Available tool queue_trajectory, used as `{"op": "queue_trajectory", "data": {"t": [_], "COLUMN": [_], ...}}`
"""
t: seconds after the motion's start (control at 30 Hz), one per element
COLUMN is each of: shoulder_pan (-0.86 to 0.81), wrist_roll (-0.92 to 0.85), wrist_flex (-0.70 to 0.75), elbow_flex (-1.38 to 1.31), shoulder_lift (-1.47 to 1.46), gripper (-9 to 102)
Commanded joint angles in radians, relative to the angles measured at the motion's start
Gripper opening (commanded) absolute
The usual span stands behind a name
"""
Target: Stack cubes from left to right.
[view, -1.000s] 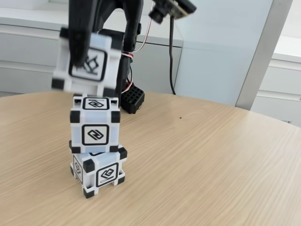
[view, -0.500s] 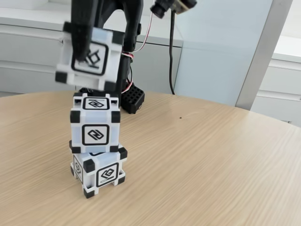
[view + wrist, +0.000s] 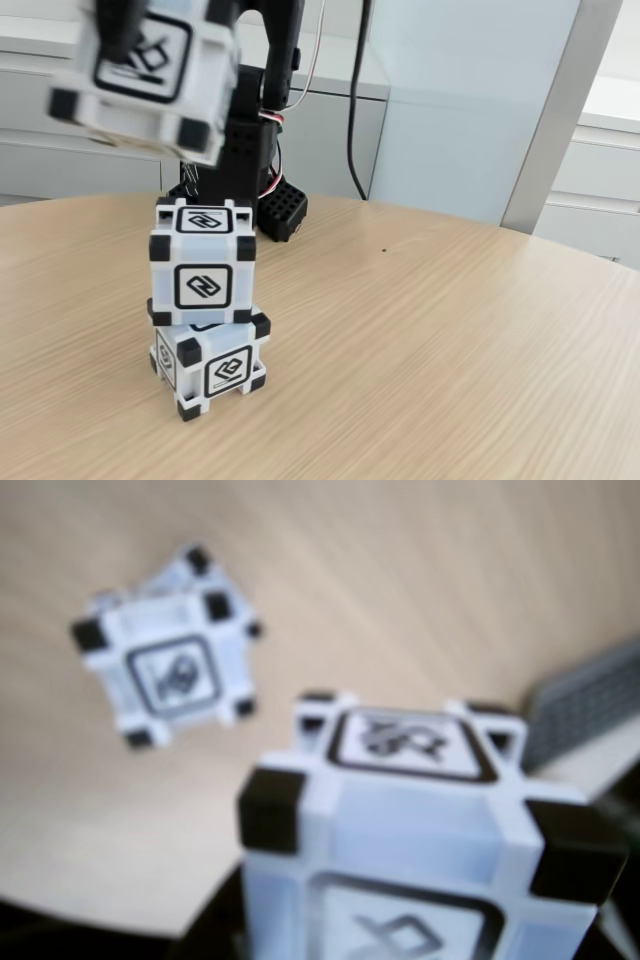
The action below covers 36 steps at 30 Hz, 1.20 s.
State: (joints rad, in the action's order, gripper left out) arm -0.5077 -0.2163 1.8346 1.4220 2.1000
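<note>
Pincer (image 3: 125, 40) pinching third cube (image 3: 150, 75), blurred, above-left of the two-cube stack (image 3: 205, 300) on the wooden surface (image 3: 450, 350).

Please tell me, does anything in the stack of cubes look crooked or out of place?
Yes. In the fixed view, the bottom cube sits turned, one corner toward the camera, while the cube on it faces squarely, so their edges do not line up. The held cube hangs tilted, high and left of the stack.
</note>
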Motion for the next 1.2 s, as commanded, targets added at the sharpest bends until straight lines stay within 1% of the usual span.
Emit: {"op": "queue_trajectory", "data": {"t": [0.0, 0.3, 0.53, 0.77, 1.17], "shoulder_pan": [-0.006, -0.006, -0.008, -0.008, -0.008], "wrist_roll": [0.003, -0.029, -0.081, -0.064, -0.043], "wrist_flex": [0.081, 0.081, 0.081, 0.081, 0.086], "elbow_flex": [-0.058, -0.038, 0.066, 0.166, 0.17], "shoulder_lift": [-0.023, -0.04, -0.029, -0.018, -0.017], "gripper": [0, 0, 0, 0, 0]}}
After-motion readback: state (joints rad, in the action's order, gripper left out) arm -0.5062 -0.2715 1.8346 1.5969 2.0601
